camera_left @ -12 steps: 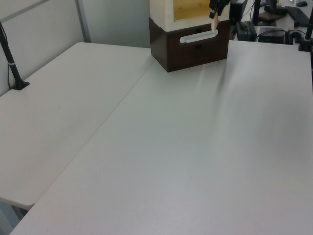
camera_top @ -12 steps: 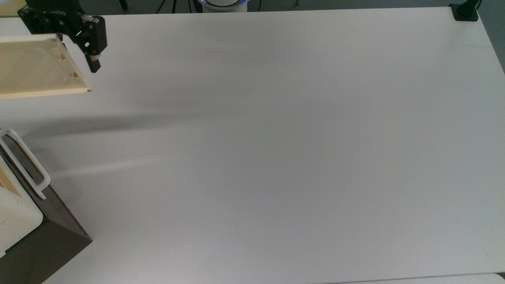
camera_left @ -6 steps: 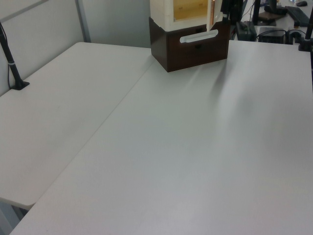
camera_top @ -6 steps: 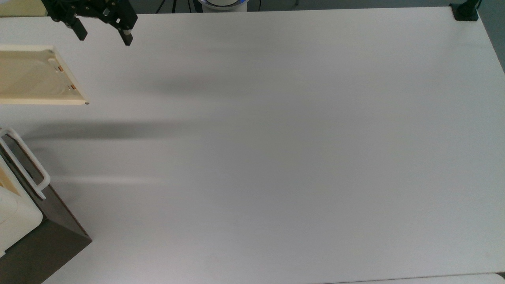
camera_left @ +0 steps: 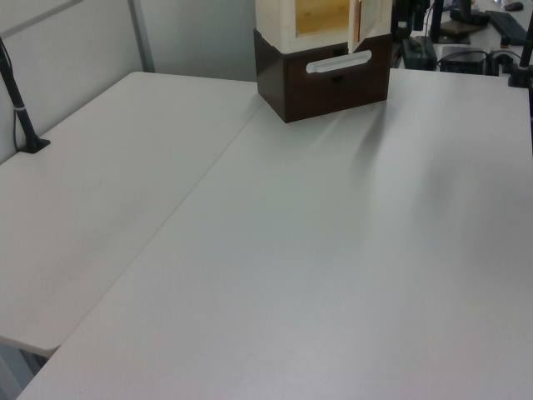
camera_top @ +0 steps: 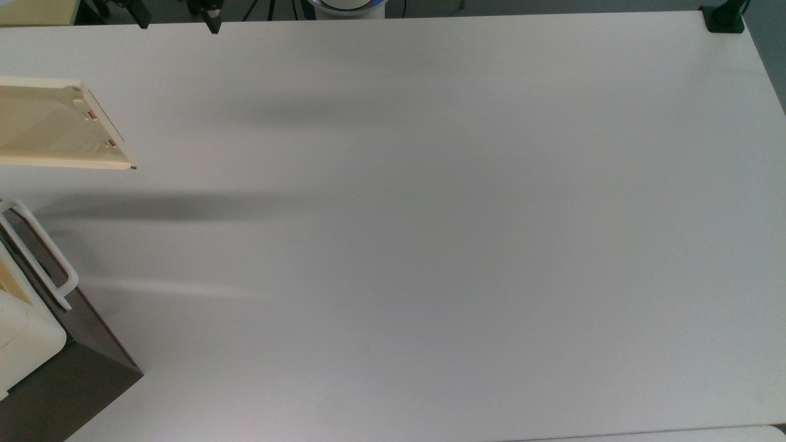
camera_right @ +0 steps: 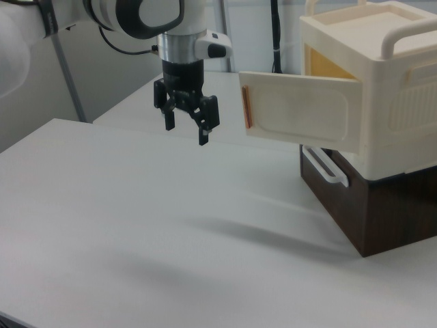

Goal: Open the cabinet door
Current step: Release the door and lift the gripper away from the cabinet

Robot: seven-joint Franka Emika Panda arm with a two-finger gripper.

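The cabinet (camera_right: 386,109) is a cream box on a dark brown base with a white U-shaped bar handle (camera_right: 323,168). It stands at the top view's lower left (camera_top: 73,374) and at the back of the left view (camera_left: 325,79). The cabinet door (camera_right: 300,113), a cream panel with orange tabs on its free edge, is swung out wide from the cabinet's front (camera_top: 55,126). In the left view the cabinet door (camera_left: 358,21) appears edge-on. My gripper (camera_right: 186,130) hangs open above the table, apart from the door's free edge, with nothing between its fingers (camera_top: 213,23).
The white table (camera_top: 430,233) stretches to the top view's right. A black clamp mount (camera_top: 724,18) sits at its far right corner. A black post (camera_left: 21,100) stands at the left view's left edge. The arm's base (camera_top: 347,6) is behind the table.
My gripper has left the door's free edge, moving toward the top view's top and right. The door has swung back a little toward closed, downward in the top view.
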